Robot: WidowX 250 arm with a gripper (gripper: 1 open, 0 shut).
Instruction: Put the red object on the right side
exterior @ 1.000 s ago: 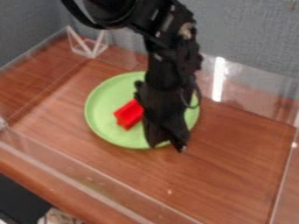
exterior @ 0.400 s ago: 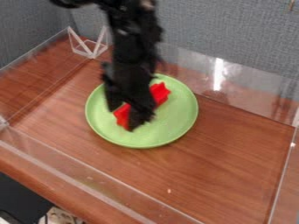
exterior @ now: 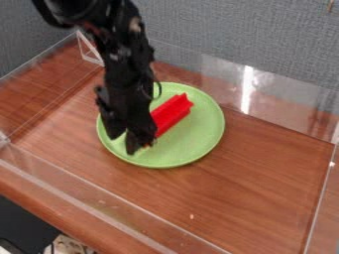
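The gripper (exterior: pixel 138 139) hung just left of the red block (exterior: pixel 171 112) on the green plate (exterior: pixel 199 144), jaws seemingly released, holding nothing. Grasping remained; next meant straddling it.

Single cam only – set high, off one corner of the acrylic-walled table (exterior: pixel 265 164), looking down at an angle across the wood. Mid range: arm (exterior: pixel 113 45) enters from top-left of frame, base cropped out, gripper (exterior: pixel 133 134) pointing down near frame centre, green plate (exterior: pixel 199 139) under and right of it – no 2nd view to overlap
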